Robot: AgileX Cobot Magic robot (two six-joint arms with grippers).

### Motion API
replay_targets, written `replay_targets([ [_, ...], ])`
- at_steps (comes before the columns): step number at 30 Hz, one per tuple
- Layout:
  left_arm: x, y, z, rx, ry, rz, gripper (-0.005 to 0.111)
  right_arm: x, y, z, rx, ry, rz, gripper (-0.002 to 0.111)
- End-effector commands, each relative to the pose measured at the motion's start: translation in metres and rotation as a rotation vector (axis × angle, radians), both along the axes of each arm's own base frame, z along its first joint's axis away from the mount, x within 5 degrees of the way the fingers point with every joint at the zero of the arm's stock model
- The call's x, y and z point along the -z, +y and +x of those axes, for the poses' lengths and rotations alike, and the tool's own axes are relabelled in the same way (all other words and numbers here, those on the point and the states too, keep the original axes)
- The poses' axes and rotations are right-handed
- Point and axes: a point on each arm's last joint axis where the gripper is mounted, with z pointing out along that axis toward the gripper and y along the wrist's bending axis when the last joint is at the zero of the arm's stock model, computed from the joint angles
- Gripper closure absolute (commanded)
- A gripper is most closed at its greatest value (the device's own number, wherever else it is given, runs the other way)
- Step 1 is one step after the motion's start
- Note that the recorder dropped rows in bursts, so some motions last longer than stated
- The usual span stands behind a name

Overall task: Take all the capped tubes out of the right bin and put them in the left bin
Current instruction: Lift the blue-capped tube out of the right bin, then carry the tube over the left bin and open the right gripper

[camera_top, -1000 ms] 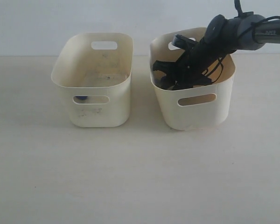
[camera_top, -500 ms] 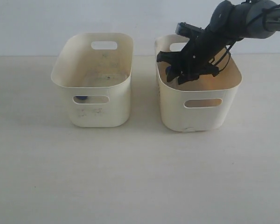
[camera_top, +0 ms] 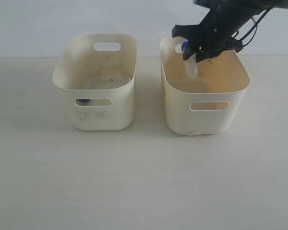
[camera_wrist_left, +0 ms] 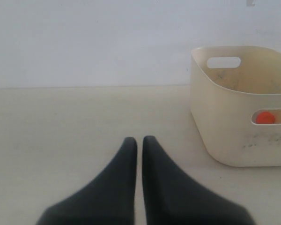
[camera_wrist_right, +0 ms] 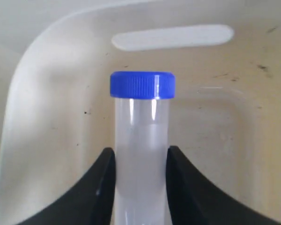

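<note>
My right gripper is shut on a clear capped tube with a blue cap. It holds the tube above the back left part of the right bin. In the right wrist view the tube stands between the two black fingers of the right gripper, with the bin's yellowish wall behind. The left bin shows a blue cap through its front handle. An orange cap shows through the left bin's handle slot. My left gripper is shut and empty, low over the table.
The two bins stand side by side with a narrow gap between them. A pale wall runs behind them. Bare table stretches in front of both bins.
My right gripper has risen out of the right bin, lifting the blue-capped tube above its rim. The right bin shifted slightly to the right.
</note>
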Motion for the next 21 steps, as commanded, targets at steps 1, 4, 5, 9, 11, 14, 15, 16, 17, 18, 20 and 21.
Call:
replay_targets([
  [1,-0.002,0.0,0.0,-0.001,-0.008,-0.016,0.102,-0.042,-0.021,-0.014,0.01,-0.054,-0.018,0.108],
  [4,-0.002,0.0,0.0,-0.001,-0.008,-0.016,0.102,-0.07,-0.022,-0.026,-0.003,-0.098,-0.018,0.108],
  [5,-0.002,0.0,0.0,-0.001,-0.008,-0.016,0.102,-0.078,-0.021,-0.03,-0.009,-0.112,-0.01,0.108],
  [9,-0.002,0.0,0.0,-0.001,-0.008,-0.016,0.102,-0.105,-0.01,-0.044,-0.036,-0.155,0.082,0.108],
  [11,-0.002,0.0,0.0,-0.001,-0.008,-0.016,0.102,-0.112,0.005,-0.048,-0.061,-0.164,0.151,0.108],
  [14,-0.002,0.0,0.0,-0.001,-0.008,-0.016,0.102,-0.113,0.039,-0.054,-0.136,-0.167,0.202,0.108],
  [15,-0.002,0.0,0.0,-0.001,-0.008,-0.016,0.102,-0.113,0.05,-0.056,-0.156,-0.173,0.205,0.108],
  [16,-0.002,0.0,0.0,-0.001,-0.008,-0.016,0.102,-0.112,0.065,-0.058,-0.181,-0.185,0.209,0.108],
  [17,-0.002,0.0,0.0,-0.001,-0.008,-0.016,0.102,-0.11,0.079,-0.06,-0.199,-0.202,0.213,0.108],
  [18,-0.002,0.0,0.0,-0.001,-0.008,-0.016,0.102,-0.109,0.09,-0.06,-0.205,-0.217,0.224,0.108],
  [20,-0.002,0.0,0.0,-0.001,-0.008,-0.016,0.102,-0.105,0.113,-0.06,-0.193,-0.249,0.255,0.108],
  [21,-0.002,0.0,0.0,-0.001,-0.008,-0.016,0.102,-0.101,0.122,-0.058,-0.172,-0.254,0.277,0.108],
])
